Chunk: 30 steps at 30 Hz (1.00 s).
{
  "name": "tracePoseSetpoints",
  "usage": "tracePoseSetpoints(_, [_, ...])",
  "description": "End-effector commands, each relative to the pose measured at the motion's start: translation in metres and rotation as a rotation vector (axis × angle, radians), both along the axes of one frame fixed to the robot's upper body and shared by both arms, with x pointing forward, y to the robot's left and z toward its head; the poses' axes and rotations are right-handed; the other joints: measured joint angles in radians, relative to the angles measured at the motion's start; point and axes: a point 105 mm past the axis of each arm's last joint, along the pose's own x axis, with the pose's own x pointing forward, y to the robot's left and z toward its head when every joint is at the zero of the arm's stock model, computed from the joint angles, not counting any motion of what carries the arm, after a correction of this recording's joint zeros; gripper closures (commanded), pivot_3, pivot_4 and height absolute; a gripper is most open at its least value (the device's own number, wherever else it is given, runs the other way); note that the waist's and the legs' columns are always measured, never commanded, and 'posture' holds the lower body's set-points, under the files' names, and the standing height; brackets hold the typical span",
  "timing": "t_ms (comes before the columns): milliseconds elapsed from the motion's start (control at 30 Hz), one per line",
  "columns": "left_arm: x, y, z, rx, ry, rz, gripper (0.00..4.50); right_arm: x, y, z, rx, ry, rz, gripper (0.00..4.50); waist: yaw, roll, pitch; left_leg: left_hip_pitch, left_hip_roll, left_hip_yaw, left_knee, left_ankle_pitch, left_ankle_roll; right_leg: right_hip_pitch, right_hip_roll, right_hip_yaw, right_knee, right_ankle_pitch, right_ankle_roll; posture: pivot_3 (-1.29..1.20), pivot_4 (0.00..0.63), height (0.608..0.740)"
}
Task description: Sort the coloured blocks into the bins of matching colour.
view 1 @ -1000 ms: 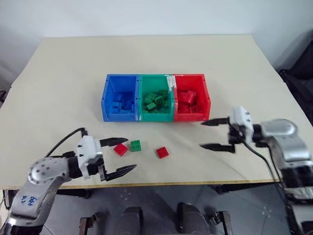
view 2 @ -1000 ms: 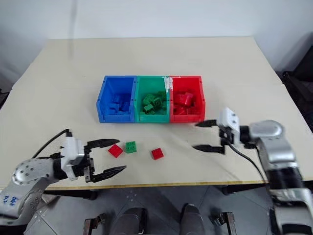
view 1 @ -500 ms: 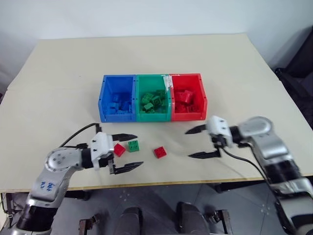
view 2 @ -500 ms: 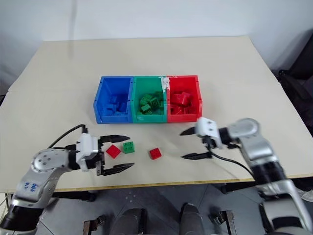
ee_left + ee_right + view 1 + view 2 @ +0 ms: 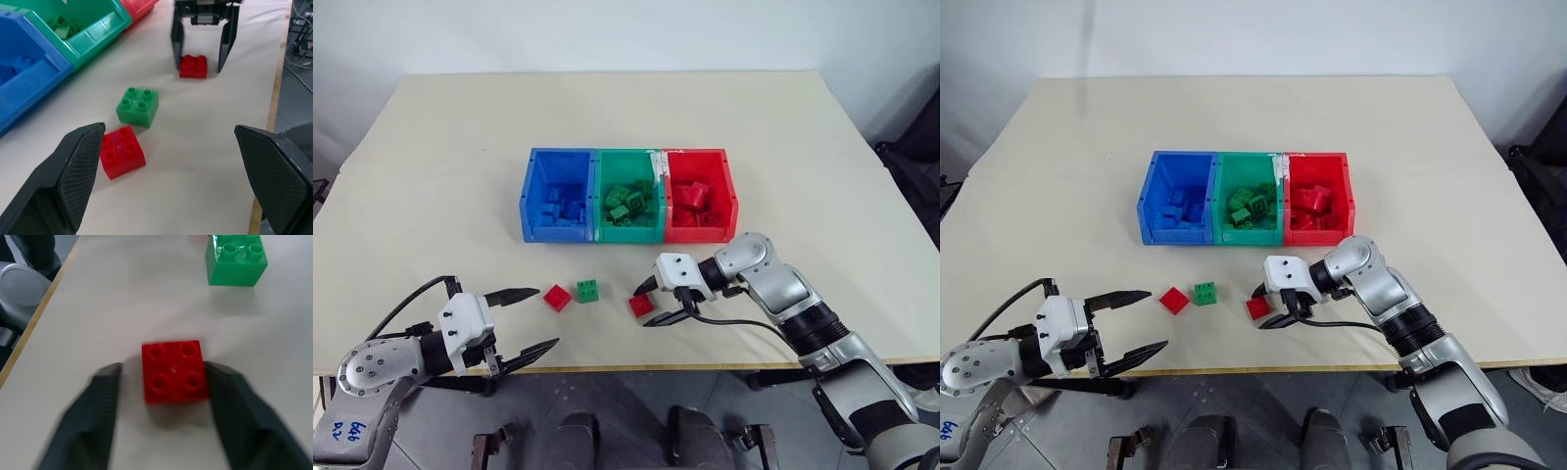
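From the head view, the right hand [image 5: 655, 303] is seen straddling a red block [image 5: 641, 305] on the worktop [image 5: 431, 186], in front of the bins [image 5: 628, 194]; the left hand [image 5: 523, 321] is held wide open and empty. In the right wrist view, one finger [image 5: 222, 391] is seen touching the red block, the other finger just apart, with a green block [image 5: 235, 259] beyond.

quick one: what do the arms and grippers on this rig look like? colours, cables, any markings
Both arms are silver-grey metal with rounded joint housings. Each ends in a white block carrying two black, tapered fingers: left gripper, right gripper. The left wrist view shows the left fingers with a fine cross-hatched texture. A black cable loops outside each forearm. The left arm bears blue handwritten markings near the bottom edge, too small to read.
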Motion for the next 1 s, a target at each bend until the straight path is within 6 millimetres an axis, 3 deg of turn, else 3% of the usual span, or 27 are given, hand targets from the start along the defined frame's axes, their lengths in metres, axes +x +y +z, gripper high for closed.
tracePoseSetpoints(33, [-0.002,-0.002,0.007,-0.002,-0.036,-0.005,0.0,-0.002,-0.001,0.008,0.007,-0.034,0.023,3.05,0.0,0.0,0.0,0.0,0.0,0.0,0.0,0.0,0.0,0.0,0.0,0.0,0.0,0.0,0.0,0.0,0.15,0.74])
tracePoseSetpoints(167, [0.002,-0.004,0.01,-0.01,-0.052,-0.015,0.0,0.012,-0.014,0.028,0.086,-0.062,-0.087,3.08,0.001,0.0,0.0,0.0,0.0,0.0,0.0,0.0,0.0,0.0,0.0,0.0,0.0,0.0,0.0,0.0,0.15,0.74])
tracePoseSetpoints(367, [0.005,-0.023,0.033,-0.095,-0.111,-0.073,0.0,0.04,-0.047,0.095,0.399,-0.073,-0.357,3.08,0.002,0.0,0.0,0.0,0.0,0.0,0.0,0.0,0.0,0.0,0.0,0.0,0.0,0.0,0.0,0.0,0.15,0.74])
tracePoseSetpoints(467, [0.01,-0.027,0.032,-0.085,-0.114,-0.085,0.0,0.06,-0.068,0.11,0.46,-0.14,-0.507,3.08,0.001,0.0,0.0,0.0,0.0,0.0,0.0,0.0,0.0,0.0,0.0,0.0,0.0,0.0,0.0,0.0,0.15,0.74])
tracePoseSetpoints(567, [0.013,-0.025,0.028,-0.072,-0.107,-0.08,0.0,0.095,-0.089,0.125,0.513,-0.268,-0.719,3.08,-0.005,0.0,0.0,0.0,0.0,0.002,-0.001,0.0,0.0,0.0,0.0,0.0,0.0,0.0,0.0,0.0,0.15,0.74])
tracePoseSetpoints(633, [0.013,-0.022,0.027,-0.064,-0.103,-0.071,0.0,0.11,-0.092,0.132,0.564,-0.287,-0.805,3.08,-0.009,0.0,0.0,0.0,0.0,0.002,-0.001,0.0,0.0,-0.001,0.0,0.001,0.0,0.0,0.0,0.0,0.15,0.74])
tracePoseSetpoints(733, [0.014,-0.017,0.027,-0.06,-0.102,-0.049,0.0,0.118,-0.087,0.132,0.582,-0.27,-0.814,3.08,-0.023,0.0,0.0,0.0,0.0,0.002,-0.002,0.0,0.0,-0.002,0.0,0.001,0.0,0.0,0.0,0.0,0.15,0.74])
tracePoseSetpoints(767, [0.014,-0.015,0.026,-0.061,-0.099,-0.038,0.0,0.119,-0.085,0.132,0.584,-0.273,-0.809,2.31,-0.024,0.0,0.0,0.0,0.0,0.002,-0.002,0.0,0.0,-0.002,0.0,0.001,0.0,0.0,0.0,0.0,0.15,0.74])
tracePoseSetpoints(900, [0.015,-0.005,0.024,-0.071,-0.084,0.016,0.0,0.121,-0.082,0.133,0.593,-0.31,-0.783,0.98,-0.025,0.0,0.0,0.0,0.0,0.003,-0.002,-0.001,0.001,-0.002,0.0,0.001,-0.001,0.0,0.0,0.0,0.15,0.74])
tracePoseSetpoints(1000, [0.011,0.022,0.01,-0.046,0.011,0.099,0.0,0.104,-0.081,0.135,0.656,-0.309,-0.658,0.03,-0.026,0.0,0.0,0.0,0.0,0.003,-0.002,-0.001,0.001,-0.002,0.0,0.001,-0.001,0.0,0.0,0.0,0.15,0.74])
